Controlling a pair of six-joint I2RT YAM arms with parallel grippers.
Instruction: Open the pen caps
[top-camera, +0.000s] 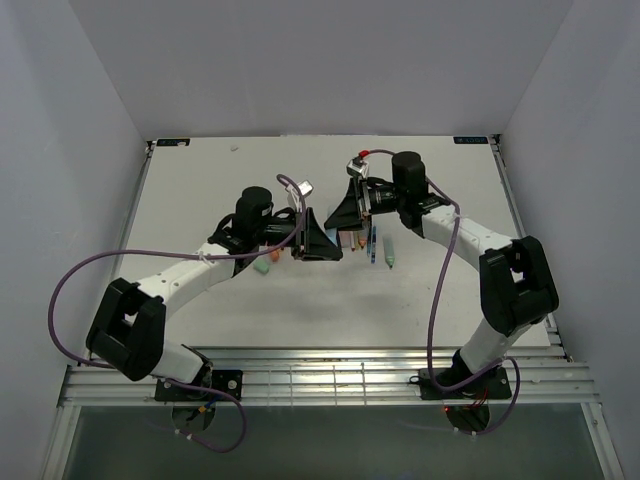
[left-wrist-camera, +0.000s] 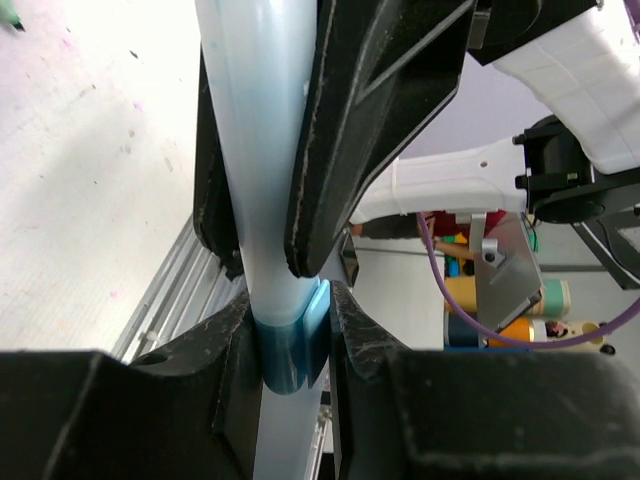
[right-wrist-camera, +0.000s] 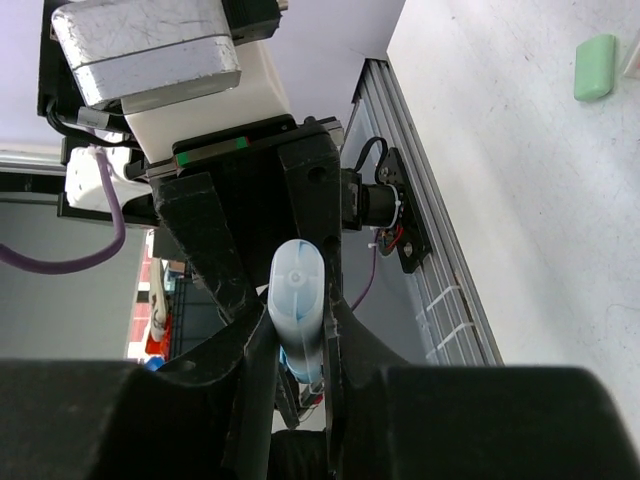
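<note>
A white worktop is seen, with plain pale walls around it. The two arms are bent in toward the middle, and one pen is held up in the air between them, above the worktop. The left fingers are closed down to a small gap. What looks like a blue pen cap is pinched tight between them. The pale, see-through body of the pen comes out of that cap, and it is gripped by the right fingers. Those fingers are closed to a narrow gap too, and the pen is squeezed on both sides. In the right wrist view the round pale-blue end of the pen is pointed at the camera. In the left wrist view the black tips of the right fingers are seen just beside the left fingers, with only a little of the pen left showing between them. A few other pens are laid side by side on the worktop, near the right fingers. A small green piece is laid flat on the worktop by itself, away from the held pen.
</note>
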